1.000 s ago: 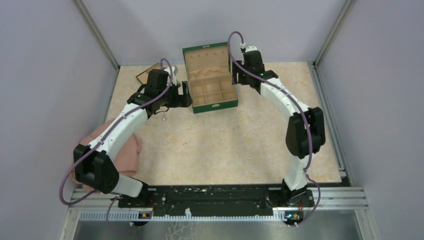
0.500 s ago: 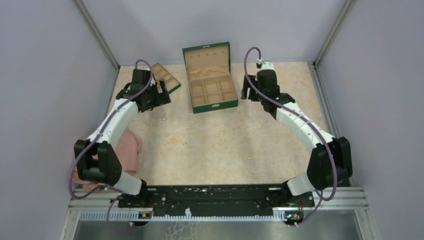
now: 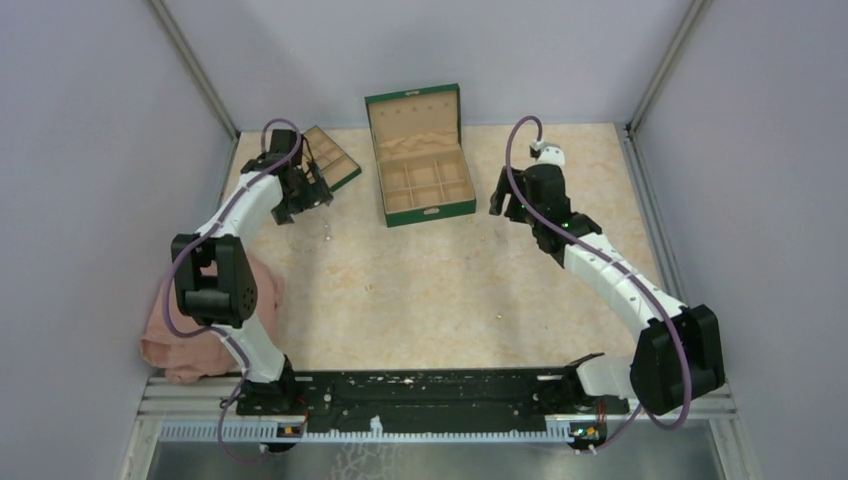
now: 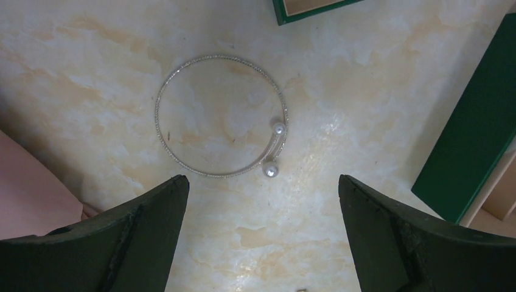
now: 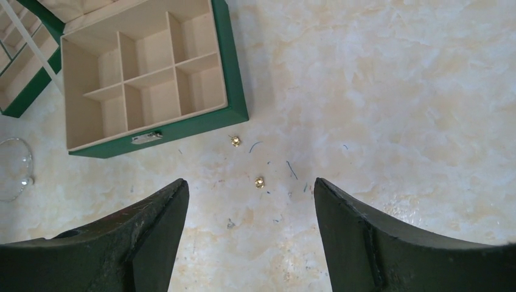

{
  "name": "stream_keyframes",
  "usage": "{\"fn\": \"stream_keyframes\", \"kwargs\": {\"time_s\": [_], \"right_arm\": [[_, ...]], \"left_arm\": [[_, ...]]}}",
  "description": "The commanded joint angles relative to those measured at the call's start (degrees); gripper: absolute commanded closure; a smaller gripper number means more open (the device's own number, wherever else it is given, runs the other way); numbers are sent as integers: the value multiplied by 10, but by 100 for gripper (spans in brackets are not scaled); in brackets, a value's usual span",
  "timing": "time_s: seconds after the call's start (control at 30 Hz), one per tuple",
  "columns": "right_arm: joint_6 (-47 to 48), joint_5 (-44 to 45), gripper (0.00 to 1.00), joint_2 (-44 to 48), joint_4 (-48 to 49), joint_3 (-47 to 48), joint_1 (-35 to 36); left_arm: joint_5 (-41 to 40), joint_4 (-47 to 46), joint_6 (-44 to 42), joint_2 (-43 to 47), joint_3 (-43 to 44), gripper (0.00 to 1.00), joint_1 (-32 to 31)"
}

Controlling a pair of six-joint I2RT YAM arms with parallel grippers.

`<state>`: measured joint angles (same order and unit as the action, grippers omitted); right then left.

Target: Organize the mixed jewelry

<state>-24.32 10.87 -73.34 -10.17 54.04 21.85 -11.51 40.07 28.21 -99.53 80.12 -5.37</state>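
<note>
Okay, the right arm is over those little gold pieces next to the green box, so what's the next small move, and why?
Probably lower the right gripper straight down onto the nearer gold stud. Its jaws stand open and that stud lies almost midway between them, so little sideways correction seems needed. The green box is close by, and its compartments look empty.

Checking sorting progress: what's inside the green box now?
The compartments of the green box show bare beige floors, no jewelry. Two gold pieces lie outside on the table. Dividers hide thin floor strips.
</note>
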Motion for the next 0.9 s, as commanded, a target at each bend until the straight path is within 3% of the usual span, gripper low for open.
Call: {"fn": "stream_keyframes", "kwargs": {"time_s": [0.0, 0.13, 0.3, 0.53, 0.63, 0.87], "right_arm": [[-4, -13, 25, 6, 4, 33, -2], [8, -40, 26, 15, 4, 27, -2], [4, -53, 27, 19, -8, 12, -2], [6, -71, 27, 2, -7, 20, -2], [8, -74, 28, 2, -17, 25, -2], [5, -73, 28, 23, -28, 1, -2]], "left_arm": [[4, 24, 25, -43, 56, 1, 12], [46, 60, 31, -79, 87, 2, 18], [39, -19, 1, -60, 29, 11, 18], [23, -21, 22, -162, 148, 26, 36], [17, -45, 26, -192, 167, 29, 38], [29, -92, 30, -249, 190, 49, 77]]}}
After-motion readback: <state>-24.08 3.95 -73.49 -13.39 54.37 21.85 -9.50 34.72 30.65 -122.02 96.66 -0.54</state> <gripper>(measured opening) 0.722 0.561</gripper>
